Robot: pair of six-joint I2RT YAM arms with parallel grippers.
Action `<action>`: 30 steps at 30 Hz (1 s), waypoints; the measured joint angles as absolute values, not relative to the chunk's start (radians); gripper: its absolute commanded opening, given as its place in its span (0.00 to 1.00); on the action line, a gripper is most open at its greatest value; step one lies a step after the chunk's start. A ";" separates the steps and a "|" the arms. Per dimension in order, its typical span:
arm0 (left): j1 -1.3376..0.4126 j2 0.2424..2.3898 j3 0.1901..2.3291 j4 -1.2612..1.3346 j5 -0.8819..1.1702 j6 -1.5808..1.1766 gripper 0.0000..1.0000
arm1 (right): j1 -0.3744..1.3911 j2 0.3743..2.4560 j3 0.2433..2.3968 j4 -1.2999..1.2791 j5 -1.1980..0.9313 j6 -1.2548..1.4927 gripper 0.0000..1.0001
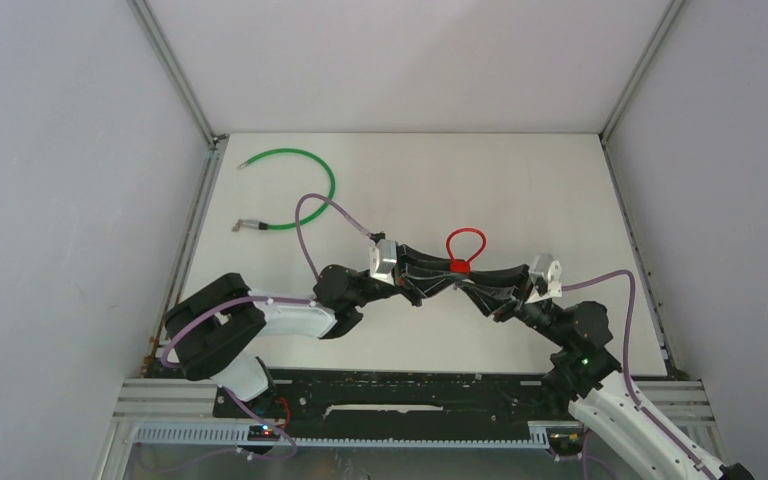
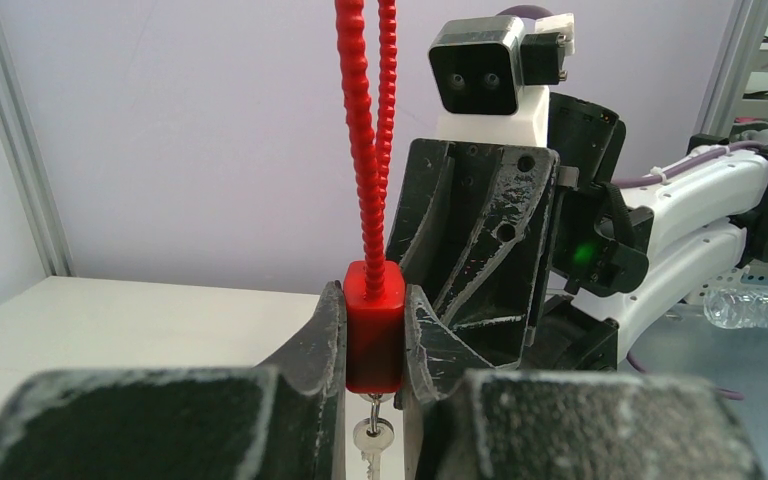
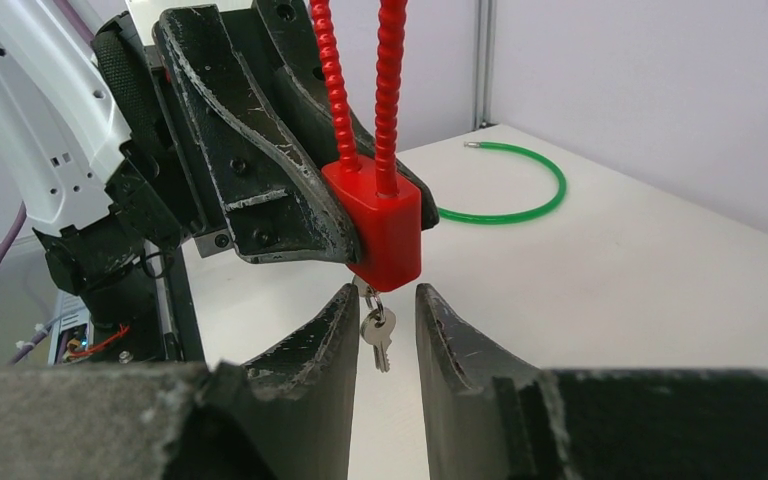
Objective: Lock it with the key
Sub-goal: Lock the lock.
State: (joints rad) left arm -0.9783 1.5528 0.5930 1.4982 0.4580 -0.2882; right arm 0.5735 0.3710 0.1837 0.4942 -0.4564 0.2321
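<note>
Overhead, the left gripper (image 1: 446, 271) and the right gripper (image 1: 471, 275) meet at the red padlock (image 1: 458, 266). From the left wrist, the left jaws clamp the padlock body, with the key (image 2: 372, 438) hanging just below them. From the right wrist, the right jaws stand narrowly parted, the key dangling between them, untouched.

The right claw (image 3: 385, 300) sits with its two scuffed black fingers (image 3: 310, 360) parted, a small silver key (image 3: 378, 335) dangling in the gap between them. The key hangs from the underside of a red padlock (image 3: 392, 240), which the left claw (image 3: 360, 215) grips from the opposite side, just above. The padlock's ribbed red shackle (image 3: 388, 90) rises out of frame. Behind, a green cable (image 3: 520, 205) curves across the white surface (image 3: 620, 290).
</note>
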 measured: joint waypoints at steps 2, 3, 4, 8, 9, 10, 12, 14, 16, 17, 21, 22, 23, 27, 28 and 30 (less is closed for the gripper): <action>-0.978 1.553 0.593 1.498 0.458 -0.288 0.00 | 0.574 0.375 0.184 0.499 -0.457 0.234 0.29; -0.978 1.553 0.593 1.498 0.458 -0.288 0.00 | 0.574 0.377 0.183 0.504 -0.457 0.236 0.29; -0.977 1.553 0.593 1.498 0.458 -0.288 0.00 | 0.574 0.379 0.183 0.506 -0.457 0.236 0.29; -0.976 1.553 0.593 1.498 0.458 -0.288 0.00 | 0.574 0.389 0.180 0.519 -0.456 0.237 0.29; -0.976 1.553 0.593 1.498 0.458 -0.289 0.00 | 0.574 0.391 0.180 0.522 -0.456 0.237 0.28; -0.975 1.553 0.593 1.498 0.458 -0.289 0.00 | 0.574 0.395 0.180 0.527 -0.456 0.238 0.28; -0.974 1.553 0.593 1.498 0.458 -0.288 0.00 | 0.574 0.402 0.180 0.535 -0.456 0.239 0.27; -0.974 1.553 0.593 1.498 0.458 -0.289 0.00 | 0.574 0.410 0.180 0.543 -0.456 0.241 0.27; -0.973 1.553 0.593 1.498 0.457 -0.289 0.00 | 0.574 0.419 0.179 0.554 -0.456 0.245 0.26; -0.972 1.553 0.593 1.498 0.457 -0.288 0.00 | 0.574 0.424 0.179 0.559 -0.457 0.248 0.26; -0.971 1.553 0.593 1.498 0.456 -0.288 0.00 | 0.574 0.440 0.179 0.576 -0.457 0.256 0.23; -0.971 1.553 0.593 1.498 0.456 -0.288 0.00 | 0.574 0.444 0.179 0.581 -0.458 0.257 0.21; -0.970 1.553 0.593 1.498 0.456 -0.288 0.00 | 0.574 0.447 0.179 0.585 -0.458 0.258 0.20; -0.966 1.553 0.593 1.498 0.453 -0.288 0.00 | 0.574 0.464 0.178 0.606 -0.461 0.264 0.19; -0.966 1.553 0.593 1.498 0.451 -0.288 0.00 | 0.574 0.469 0.178 0.611 -0.461 0.265 0.19; -0.965 1.553 0.593 1.498 0.449 -0.288 0.00 | 0.574 0.477 0.178 0.620 -0.460 0.268 0.19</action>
